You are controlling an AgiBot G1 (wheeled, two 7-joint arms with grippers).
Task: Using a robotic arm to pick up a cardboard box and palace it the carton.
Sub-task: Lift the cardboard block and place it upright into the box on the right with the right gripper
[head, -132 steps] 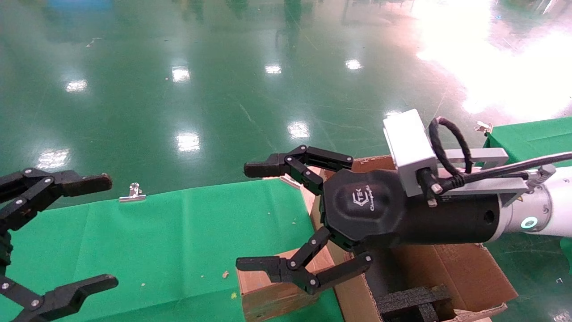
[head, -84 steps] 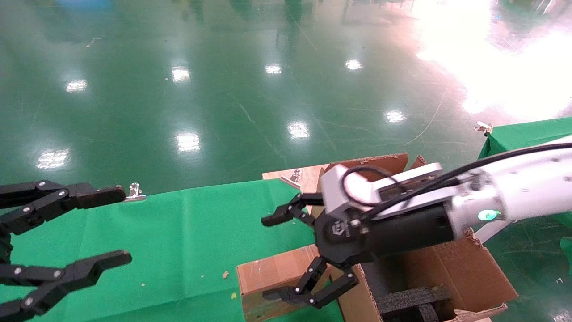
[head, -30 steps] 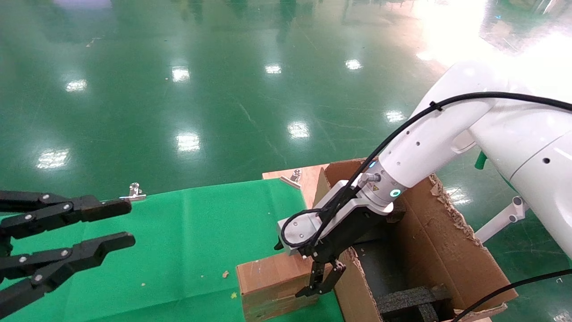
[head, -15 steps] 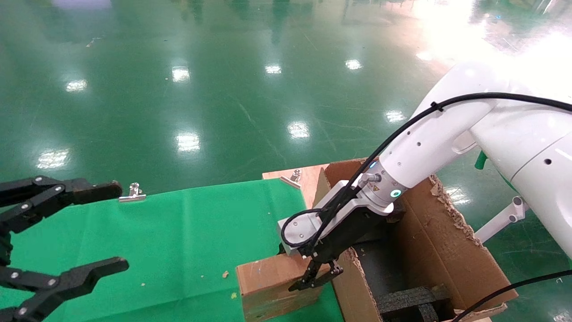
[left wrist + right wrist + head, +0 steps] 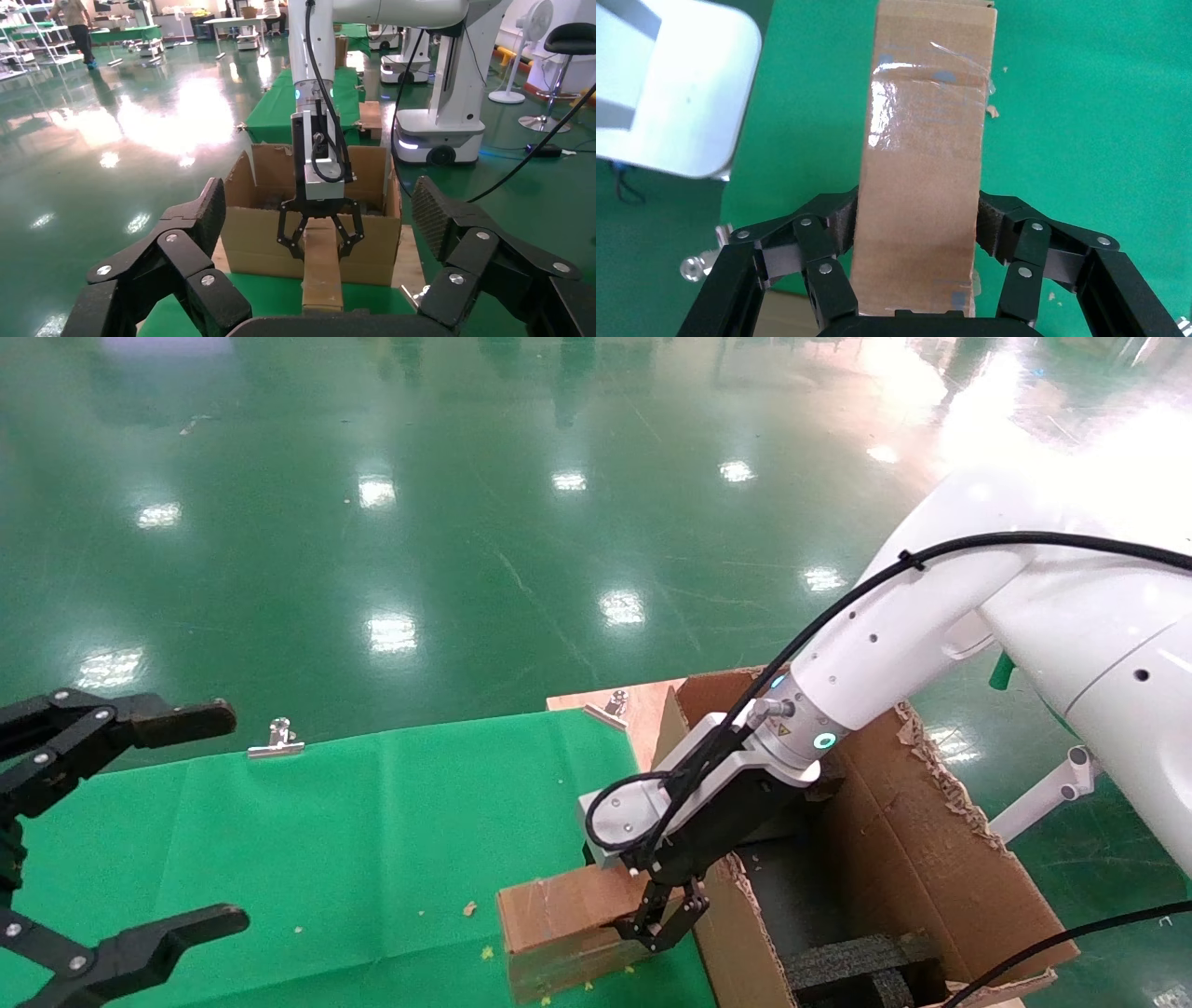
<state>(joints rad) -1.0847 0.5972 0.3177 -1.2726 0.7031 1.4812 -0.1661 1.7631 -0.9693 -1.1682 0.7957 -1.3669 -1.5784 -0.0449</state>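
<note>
Head cam: tabletop (image 5: 372, 803) seen from above. Left wrist cam: faced across at carton (image 5: 309, 232). Right wrist cam: close over cardboard box (image 5: 923, 161), shared by all.

Glossy green floor (image 5: 372, 551) — bright glare

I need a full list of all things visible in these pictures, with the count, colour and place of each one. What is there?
cardboard box: one, brown, standing on the green cloth beside the carton, gripped on both sides.
carton: one, large, brown, open, torn flaps, at the table's right end.
black foam inserts: black, inside the carton.
green cloth: one, covering the table.
metal clips: two seen, silver, at the cloth's far edge.
floor: glossy green, beyond the table.
robotic arm: one, white, reaching down from the right.
right gripper: black, shut on the cardboard box.
left gripper: black, open, hovering over the cloth's left end.
</note>
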